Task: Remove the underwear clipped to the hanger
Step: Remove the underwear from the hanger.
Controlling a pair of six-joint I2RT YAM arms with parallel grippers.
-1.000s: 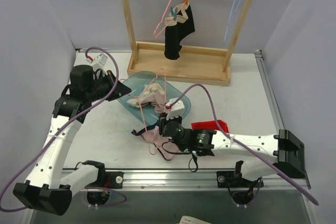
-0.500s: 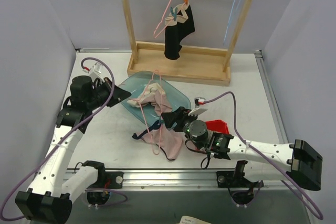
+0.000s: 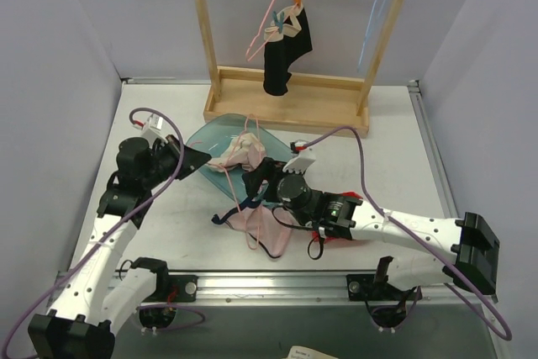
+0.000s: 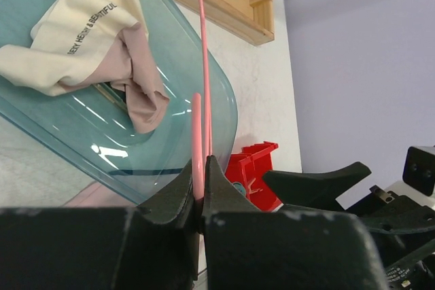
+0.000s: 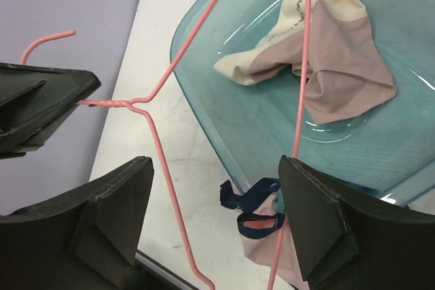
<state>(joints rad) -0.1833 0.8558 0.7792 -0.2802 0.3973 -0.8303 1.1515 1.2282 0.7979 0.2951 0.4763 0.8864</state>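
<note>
My left gripper (image 3: 200, 155) (image 4: 199, 164) is shut on the neck of a pink wire hanger (image 4: 205, 66) (image 5: 161, 168) that slants over a teal tray (image 3: 202, 136). A pale pink, dark-trimmed underwear (image 3: 267, 226) (image 5: 262, 252) hangs from that hanger onto the table, clipped by a teal clothespin (image 5: 279, 202). My right gripper (image 3: 256, 181) (image 5: 217, 215) stands open just above it, one finger either side of the hanger's wires, touching nothing. A cream and pink underwear (image 3: 238, 155) (image 5: 326, 52) lies in the tray. A black underwear (image 3: 286, 52) hangs clipped to a second pink hanger on the wooden rack.
The wooden rack (image 3: 290, 107) stands at the back, with a blue hanger (image 3: 374, 14) on its right side. A red bin (image 4: 255, 171) sits on the table behind my right arm. Grey walls close in both sides.
My right gripper opened wide and swung up and left over the clipped pink underwear. My left gripper, still shut on the hanger, shifted down.
</note>
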